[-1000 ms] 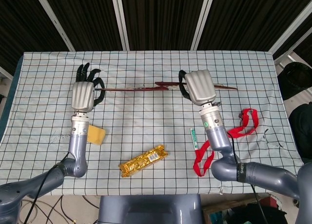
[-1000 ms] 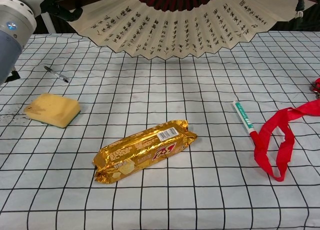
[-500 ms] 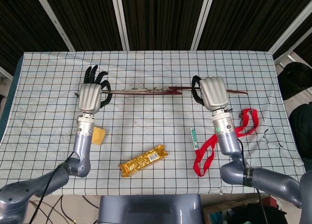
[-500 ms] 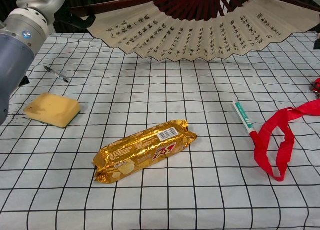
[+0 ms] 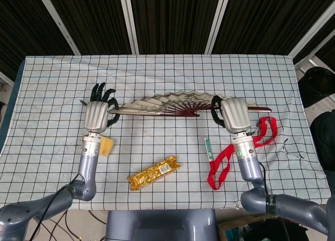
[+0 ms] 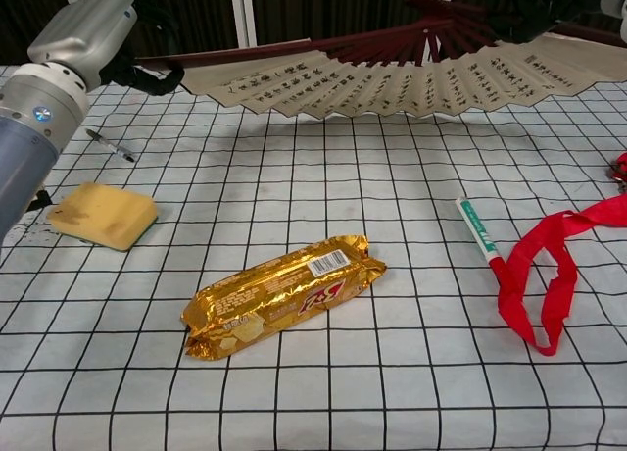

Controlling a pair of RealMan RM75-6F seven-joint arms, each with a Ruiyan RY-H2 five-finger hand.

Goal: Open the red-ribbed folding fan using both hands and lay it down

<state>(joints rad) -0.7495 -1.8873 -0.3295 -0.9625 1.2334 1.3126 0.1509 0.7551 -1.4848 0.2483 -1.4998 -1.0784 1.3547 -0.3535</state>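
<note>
The red-ribbed folding fan [image 5: 167, 105] is spread wide, its cream leaf with black writing [image 6: 392, 78] tilted low over the back of the table. My left hand [image 5: 97, 114] grips the fan's left outer rib, and in the chest view this hand [image 6: 93, 34] shows at the top left. My right hand [image 5: 234, 114] grips the right side near the dark red ribs and pivot. The chest view shows only its dark fingers [image 6: 534, 5] at the top right edge.
A yellow sponge [image 6: 103, 216] and a black pen [image 6: 110, 145] lie at the left. A gold snack pack [image 6: 284, 294] sits in the middle front. A green-white tube [image 6: 477, 228] and a red ribbon [image 6: 549, 275] lie at the right on the checked cloth [image 5: 157, 73].
Both hands have come down and toward the near side with the fan. The fan has tipped from edge-on to flatter, its leaf now showing from above.
</note>
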